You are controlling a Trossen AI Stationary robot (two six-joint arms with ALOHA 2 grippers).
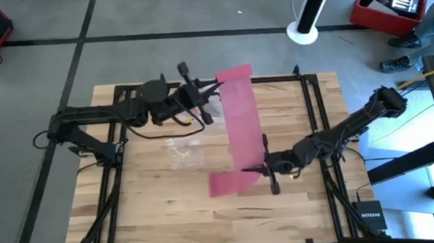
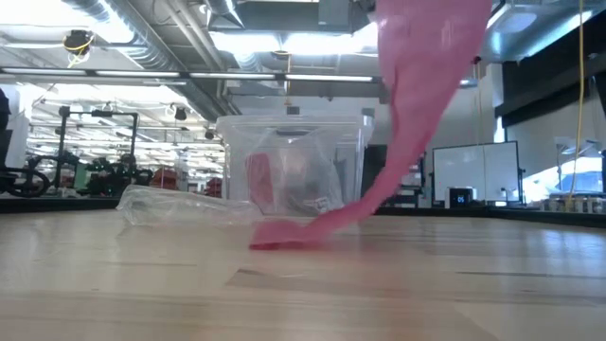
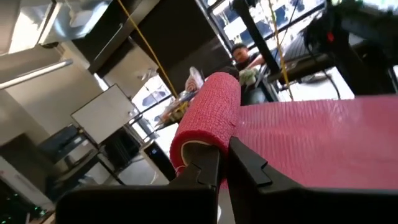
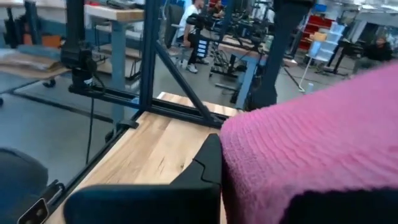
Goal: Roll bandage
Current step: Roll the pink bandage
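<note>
The bandage (image 1: 242,123) is hanging mid-frame in the high view, barely rolled: I am pinching its small started roll (image 3: 208,118) in my left gripper (image 1: 209,99) and clamping the strip's lower part with my right gripper (image 1: 268,168); most is remaining unrolled.

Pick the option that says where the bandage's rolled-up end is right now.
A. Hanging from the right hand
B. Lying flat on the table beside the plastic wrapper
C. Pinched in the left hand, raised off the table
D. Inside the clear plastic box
C: in the left wrist view the left hand is shut on the bandage roll, with the strip trailing from it down to the table.
</note>
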